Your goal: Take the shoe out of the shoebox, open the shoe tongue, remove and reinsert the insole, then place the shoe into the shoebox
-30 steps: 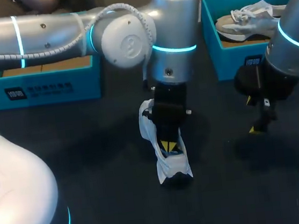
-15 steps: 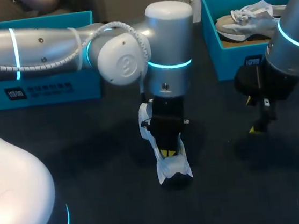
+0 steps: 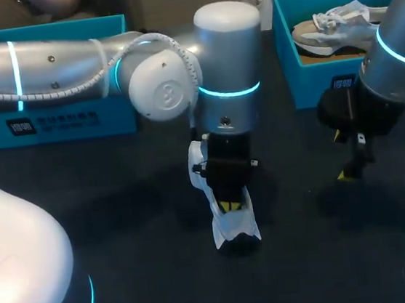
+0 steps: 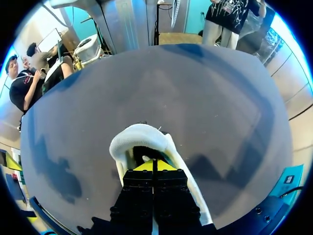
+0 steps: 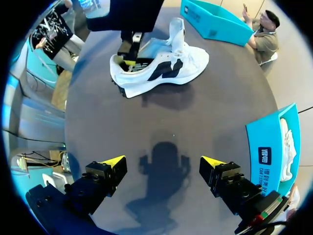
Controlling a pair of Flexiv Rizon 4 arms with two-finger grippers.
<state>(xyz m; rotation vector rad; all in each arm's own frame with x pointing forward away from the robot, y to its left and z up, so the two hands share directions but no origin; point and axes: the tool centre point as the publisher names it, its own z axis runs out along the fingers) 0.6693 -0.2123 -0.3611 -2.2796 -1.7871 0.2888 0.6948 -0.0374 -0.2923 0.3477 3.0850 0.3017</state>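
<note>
The shoe [image 3: 233, 228] is out of its box and stands on its sole near the middle of the tabletop, slightly toward the near edge. The left gripper [image 4: 154, 165] is set inside the shoe's opening with its fingers pressed together; whether a thin insole is pinched between them cannot be told. The right gripper [image 5: 162, 161] is held spread wide and empty above the tabletop's right side, well apart from the shoe. A blue shoebox [image 3: 326, 82] is seen at the far right corner. The insole step is judged to be in hand. Next, the insole must be drawn out or seated flat, with the shoe kept steady.
</note>
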